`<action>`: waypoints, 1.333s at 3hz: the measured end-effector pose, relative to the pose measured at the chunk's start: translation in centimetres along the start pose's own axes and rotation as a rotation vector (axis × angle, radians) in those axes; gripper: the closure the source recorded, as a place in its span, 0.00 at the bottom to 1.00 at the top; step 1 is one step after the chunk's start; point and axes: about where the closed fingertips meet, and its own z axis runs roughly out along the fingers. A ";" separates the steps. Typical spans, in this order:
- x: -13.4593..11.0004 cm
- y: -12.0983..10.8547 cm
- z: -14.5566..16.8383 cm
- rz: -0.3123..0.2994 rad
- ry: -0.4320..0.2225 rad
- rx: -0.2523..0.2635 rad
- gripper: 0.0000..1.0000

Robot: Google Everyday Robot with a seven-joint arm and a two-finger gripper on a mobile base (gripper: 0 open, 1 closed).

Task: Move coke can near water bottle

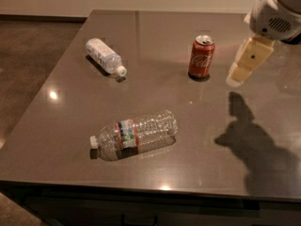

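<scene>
We see a dark, glossy table filling most of the view. At the upper right the robot's gripper hangs above the tabletop, just right of the coke can and apart from it; it is spread wide open, and it has hold of nothing. The water bottle lies on its side near the front edge, cap pointing left. A smaller bottle lies at the far left. The coke can stands upright, well apart from the water bottle.

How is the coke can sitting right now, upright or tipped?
Upright: the coke can stands on its base on the table, silver top facing up. The claw hangs beside it, not touching.
</scene>
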 end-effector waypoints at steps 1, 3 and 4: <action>-1.2 -5.8 2.3 0.117 -0.037 0.066 0.00; -2.8 -10.6 8.3 0.260 -0.123 0.028 0.00; -3.8 -10.6 11.2 0.282 -0.146 -0.016 0.00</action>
